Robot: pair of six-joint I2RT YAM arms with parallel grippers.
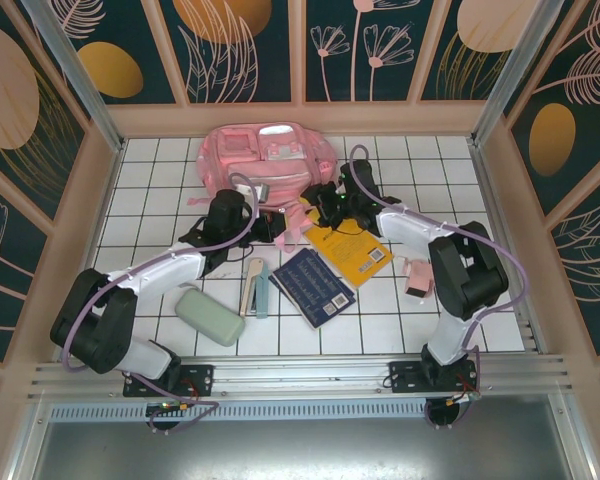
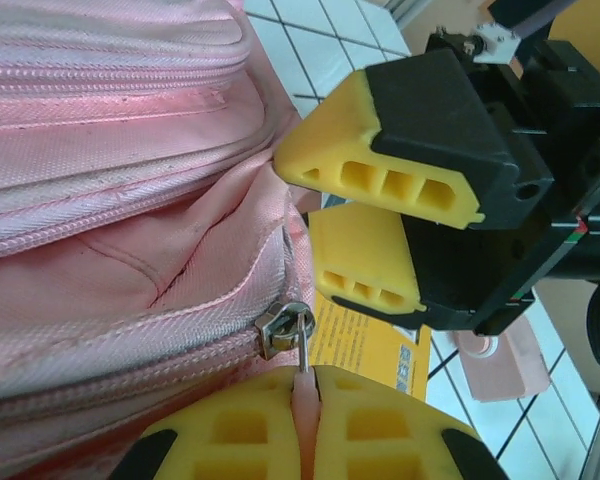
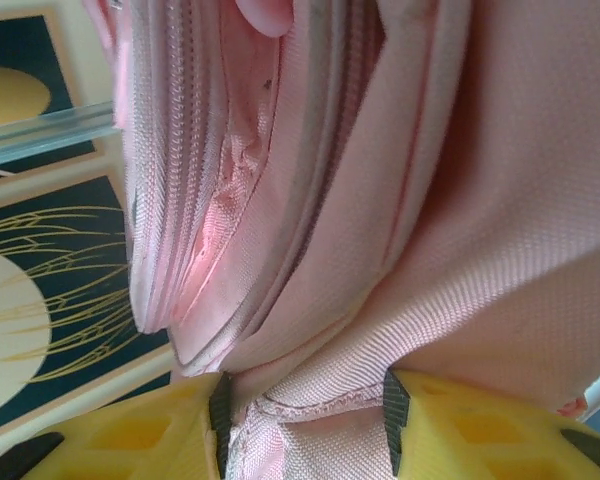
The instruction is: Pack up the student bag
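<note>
The student bag [image 1: 265,155], a soft pink backpack, lies at the back of the tiled table. Its metal zipper slider [image 2: 283,330] hangs at a seam in the left wrist view. My left gripper [image 2: 307,420] is shut on the pink pull tab [image 2: 307,395] of that slider, at the bag's near edge [image 1: 278,225]. My right gripper [image 3: 305,430] is just to the right [image 1: 327,200], and its yellow fingers are still apart, closing on the bag's pink fabric [image 3: 330,400]. The bag's inside is hidden.
A yellow book [image 1: 352,245] and a dark blue book [image 1: 313,285] lie in front of the bag. A green case [image 1: 208,315] and a stapler-like tool [image 1: 256,288] lie front left. A small pink item [image 1: 417,277] sits beside the right arm.
</note>
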